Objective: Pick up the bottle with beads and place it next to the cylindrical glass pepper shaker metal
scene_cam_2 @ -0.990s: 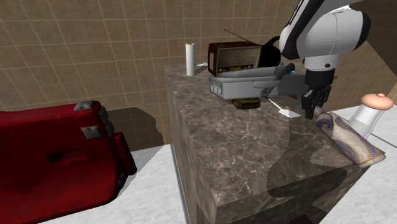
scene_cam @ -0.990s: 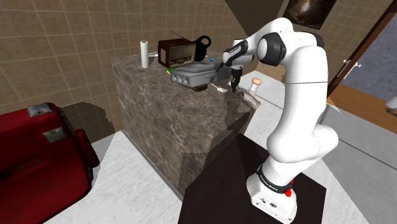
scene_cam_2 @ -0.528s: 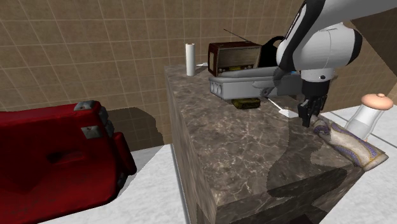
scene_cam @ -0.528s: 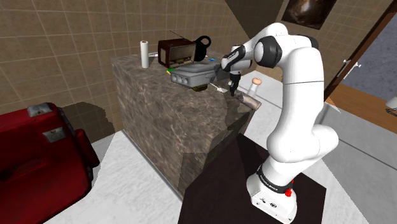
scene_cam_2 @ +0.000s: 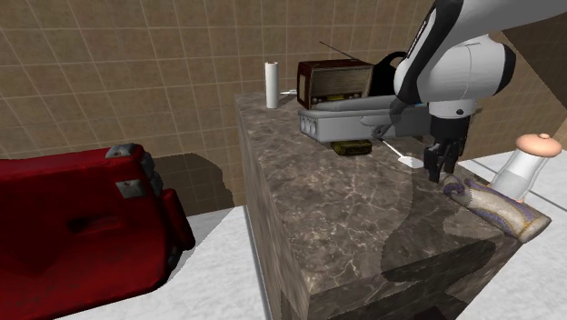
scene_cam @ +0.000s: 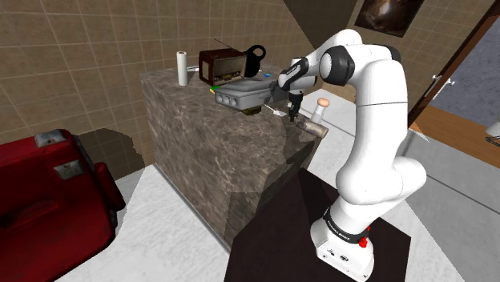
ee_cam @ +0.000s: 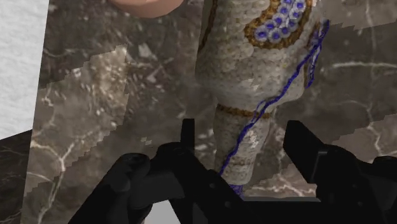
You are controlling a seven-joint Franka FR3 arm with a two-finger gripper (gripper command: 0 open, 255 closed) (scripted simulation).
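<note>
The task is near its end: the bottle has been lifted and let down again. The beaded bottle (scene_cam_2: 495,205) lies on its side on the dark veined worktop (scene_cam_2: 345,227), right at the corner closest to the arm's stand, with its narrow neck pointing in from the edge towards the middle. The gripper (scene_cam_2: 440,168) hangs point-down just over that neck. In the wrist view the two black fingers (ee_cam: 299,137) stand apart with the neck between them, and no contact with it can be made out, so the bottle is bracketed rather than held. Just beside the bottle, at the same edge, stands a clear vessel with a pinkish cap (scene_cam_2: 524,168). A white cylinder (scene_cam_2: 271,84) stands upright at the far corner, well apart from the bottle, with a brown radio (scene_cam_2: 336,84) and a grey case (scene_cam_2: 345,118) along the back edge between them. The capped vessel looks the likelier pepper shaker, though that is a judgement. What remains is little: drawing the gripper away from the bottle, which already lies beside the shaker.
</note>
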